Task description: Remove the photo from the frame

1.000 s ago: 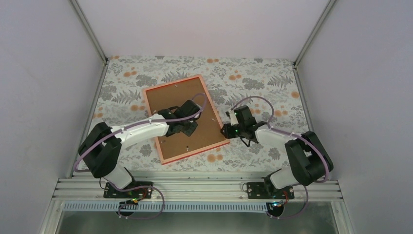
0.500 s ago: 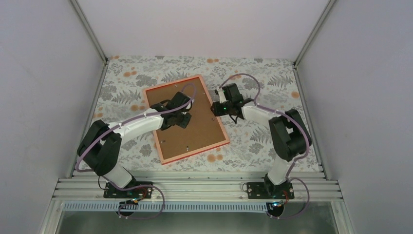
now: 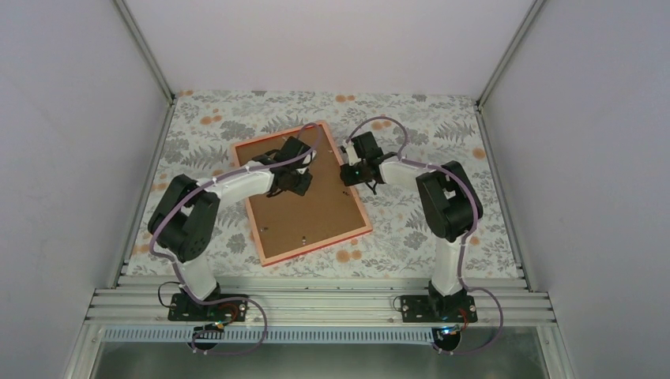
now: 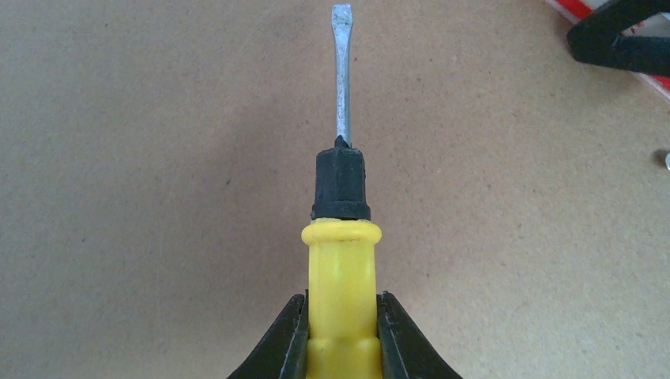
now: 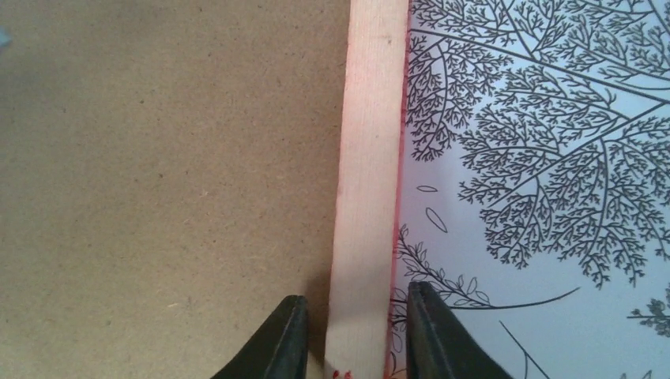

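**Slip risk while prying**

Left gripper [image 4: 341, 306] pinches a yellow screwdriver [image 4: 341, 260] over the frame [image 3: 316, 225], face down on the table [image 3: 411, 229] (photo presumably hidden beneath). Right gripper [image 5: 351, 309] straddles its rim [image 5: 367, 158] with 2 fingers [image 5: 276, 339]; clamped or not, I cannot tell. If loose, prying could skid the frame.

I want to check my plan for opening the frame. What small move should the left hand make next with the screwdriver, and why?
Probably slide the screwdriver tip sideways to what looks like a small metal clip by the rim. The left hand grips the tool, yet its tip is over bare brown back; the right hand straddles the frame rim.
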`<state>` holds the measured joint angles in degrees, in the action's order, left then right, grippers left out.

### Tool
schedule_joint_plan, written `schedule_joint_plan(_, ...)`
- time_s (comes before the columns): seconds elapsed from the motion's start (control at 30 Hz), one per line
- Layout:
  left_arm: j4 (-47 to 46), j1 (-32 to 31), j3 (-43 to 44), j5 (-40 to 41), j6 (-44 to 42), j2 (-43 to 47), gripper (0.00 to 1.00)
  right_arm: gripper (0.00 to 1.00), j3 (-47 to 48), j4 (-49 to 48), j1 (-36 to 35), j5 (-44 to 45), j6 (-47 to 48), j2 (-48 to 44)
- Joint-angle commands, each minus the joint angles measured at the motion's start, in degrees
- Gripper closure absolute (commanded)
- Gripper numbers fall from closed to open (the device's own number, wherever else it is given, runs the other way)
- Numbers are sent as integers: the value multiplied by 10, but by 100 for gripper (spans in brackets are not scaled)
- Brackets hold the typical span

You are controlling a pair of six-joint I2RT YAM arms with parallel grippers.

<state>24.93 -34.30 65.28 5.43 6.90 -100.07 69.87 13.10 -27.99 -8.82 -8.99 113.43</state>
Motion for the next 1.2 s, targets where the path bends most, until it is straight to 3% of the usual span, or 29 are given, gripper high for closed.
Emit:
schedule_joint_plan(0.0,-14,8,36,-19,-20,-29,97,79,-1,8,3,11,16,15)
schedule_joint_plan(0.47,39,10,154,-37,-61,-125,97,93,-116,-24,4,-4,25,-57)
schedule_joint_plan(0.83,106,10,249,-22,-90,-208,97,93,-138,-49,3,-21,25,-66)
schedule_joint_plan(1.17,121,0,268,-25,-114,-226,97,92,-135,-48,3,-19,21,-62)
